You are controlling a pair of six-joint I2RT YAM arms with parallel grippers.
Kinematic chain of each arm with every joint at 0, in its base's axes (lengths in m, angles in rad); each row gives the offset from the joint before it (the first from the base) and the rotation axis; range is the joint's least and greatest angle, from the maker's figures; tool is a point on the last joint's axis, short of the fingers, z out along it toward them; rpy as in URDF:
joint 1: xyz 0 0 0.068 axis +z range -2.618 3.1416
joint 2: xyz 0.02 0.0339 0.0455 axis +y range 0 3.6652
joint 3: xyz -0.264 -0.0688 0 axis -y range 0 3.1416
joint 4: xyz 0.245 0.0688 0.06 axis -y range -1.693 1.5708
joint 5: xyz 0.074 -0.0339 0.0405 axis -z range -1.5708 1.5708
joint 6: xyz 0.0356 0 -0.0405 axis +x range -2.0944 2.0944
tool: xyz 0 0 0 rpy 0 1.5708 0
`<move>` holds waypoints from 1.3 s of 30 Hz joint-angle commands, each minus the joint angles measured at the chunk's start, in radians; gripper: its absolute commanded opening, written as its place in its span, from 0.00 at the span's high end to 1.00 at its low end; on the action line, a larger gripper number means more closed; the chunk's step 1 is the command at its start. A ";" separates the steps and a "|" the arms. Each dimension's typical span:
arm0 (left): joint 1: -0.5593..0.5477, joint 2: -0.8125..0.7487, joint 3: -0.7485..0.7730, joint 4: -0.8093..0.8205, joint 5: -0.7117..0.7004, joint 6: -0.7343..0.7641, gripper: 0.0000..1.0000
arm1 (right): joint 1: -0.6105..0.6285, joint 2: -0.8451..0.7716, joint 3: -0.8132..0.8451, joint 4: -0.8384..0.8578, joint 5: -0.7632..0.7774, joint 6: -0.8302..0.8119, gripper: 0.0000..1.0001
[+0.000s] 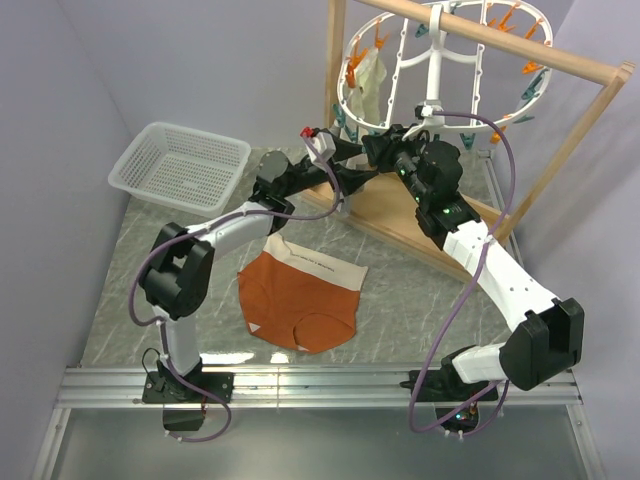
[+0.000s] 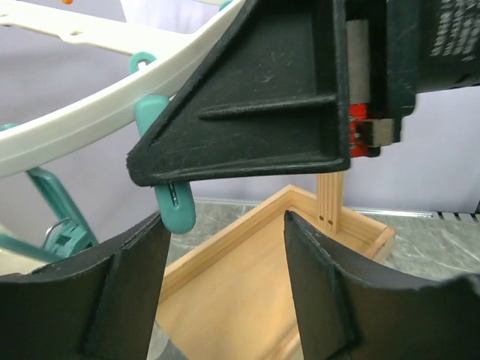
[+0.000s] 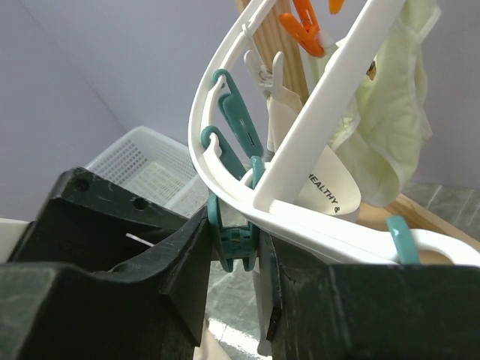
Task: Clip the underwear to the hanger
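Underwear [image 1: 298, 305]: by the look a soft, light, limp knit. It should sag and fold when lifted, and it is neither slippery nor fragile. Best hold is judged to be the waistband [image 1: 318, 262], a thicker, flatter edge and the part a peg ought to bite. Looks: rust-orange briefs with a wide cream band carrying small dark print along the far edge, leg openings toward the near side, spread flat. Position: mid-table [image 1: 400, 300] on the marbled surface, nearer than both grippers, touched by neither, well apart from the hanger [image 1: 434, 62]. Hanger: white oval rack hung on the wooden rod [image 1: 520, 42] at far right, orange and teal pegs round its rim, a cream cloth [image 1: 372, 76] clipped on its left side. Right gripper [image 3: 237, 238]: narrowed onto a teal clothespin [image 3: 229, 255] under the rim, pads against both its sides. Left gripper [image 2: 225, 229]: spread wide with nothing between, close beside the right one. White basket [image 1: 180, 165] far left. Judgement: garment not yet picked up, so the task is at an early stage.
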 commanded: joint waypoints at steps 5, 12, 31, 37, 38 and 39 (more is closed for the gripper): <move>0.020 -0.157 -0.064 -0.061 0.021 0.033 0.34 | -0.007 -0.002 0.061 0.060 0.021 0.016 1.00; 0.007 -0.145 -0.017 -0.130 -0.069 0.071 0.38 | -0.015 -0.005 0.072 0.036 -0.019 0.068 1.00; -0.032 -0.020 0.073 0.032 -0.157 0.062 1.00 | -0.023 -0.028 0.021 0.147 -0.020 0.093 0.62; -0.032 0.006 0.068 0.080 -0.134 0.028 1.00 | -0.023 -0.017 0.026 0.209 0.001 0.136 0.50; -0.032 0.006 0.071 0.084 -0.131 0.021 1.00 | -0.023 -0.017 0.024 0.212 0.003 0.141 0.50; -0.032 0.009 0.071 0.089 -0.132 0.016 1.00 | -0.023 -0.017 0.021 0.217 0.001 0.150 0.50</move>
